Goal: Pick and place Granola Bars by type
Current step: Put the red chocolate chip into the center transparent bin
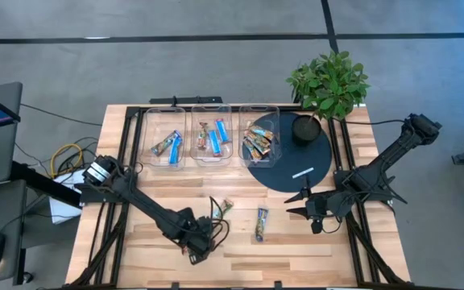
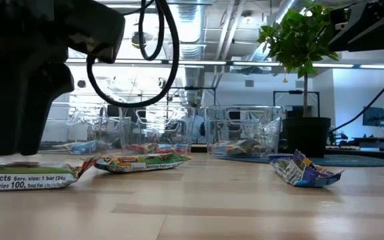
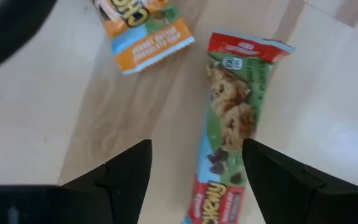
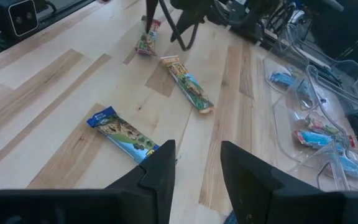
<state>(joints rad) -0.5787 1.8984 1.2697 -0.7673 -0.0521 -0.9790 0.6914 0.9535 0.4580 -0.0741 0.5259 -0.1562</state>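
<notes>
Wooden counter (image 1: 135, 250) fills the centre of the overhead frame. Three clear bins (image 1: 210, 134) stand in a row along its upper edge. The left bin holds blue-wrapped bars (image 1: 167, 146), the middle bin a mix of blue and orange-tan wrappers (image 1: 213, 137), and the right bin a pile of orange and tan bars (image 1: 258, 142). The right bin's edge overlaps a dark round disc (image 1: 292, 165), which carries a potted plant (image 1: 329, 84) at the upper right.

Three granola bars lie loose on the counter, lower centre. A blue-wrapped bar (image 1: 261, 223) lies alone, well apart from the bins. A green-and-red bar (image 3: 232, 124) and an orange-wrapped bar (image 3: 145, 28) lie near each other just beside the left claw.

Left claw (image 1: 200, 238) sits low over the counter, lower centre of the overhead frame. Its fingers are spread and hold nothing; in its wrist view the green-and-red bar lies partly between them, with the right-hand finger (image 3: 284, 180) overlapping the bar's edge. Contact cannot be confirmed.

Right claw (image 1: 303, 203) hangs over the counter's right part, just below the disc. It is released and empty; the blue-wrapped bar lies ahead of its fingers (image 4: 157, 177).
</notes>
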